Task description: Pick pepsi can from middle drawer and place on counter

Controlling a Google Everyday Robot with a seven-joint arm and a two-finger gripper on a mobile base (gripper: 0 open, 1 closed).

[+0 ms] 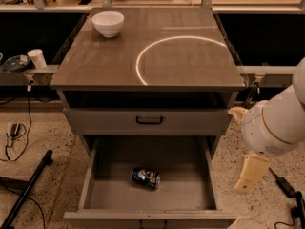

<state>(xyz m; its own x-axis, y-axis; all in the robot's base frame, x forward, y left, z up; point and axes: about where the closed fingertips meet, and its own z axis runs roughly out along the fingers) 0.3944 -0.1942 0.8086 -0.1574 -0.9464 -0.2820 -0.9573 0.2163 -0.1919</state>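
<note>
The pepsi can [146,177] lies on its side on the floor of the open middle drawer [183,180], a little left of its centre. The drawer is pulled far out below a closed drawer front with a black bar handle [149,120]. The counter [119,61] above it shows a bright curved light reflection. My gripper [250,173] hangs at the end of the white arm [279,123], to the right of the drawer and outside its right wall. It is apart from the can and holds nothing I can see.
A white bowl [108,23] stands at the counter's far left corner. A paper cup [36,58] and a dish sit on a ledge at left. Cables and a black pole [26,190] lie on the speckled floor at left, and more cables at lower right.
</note>
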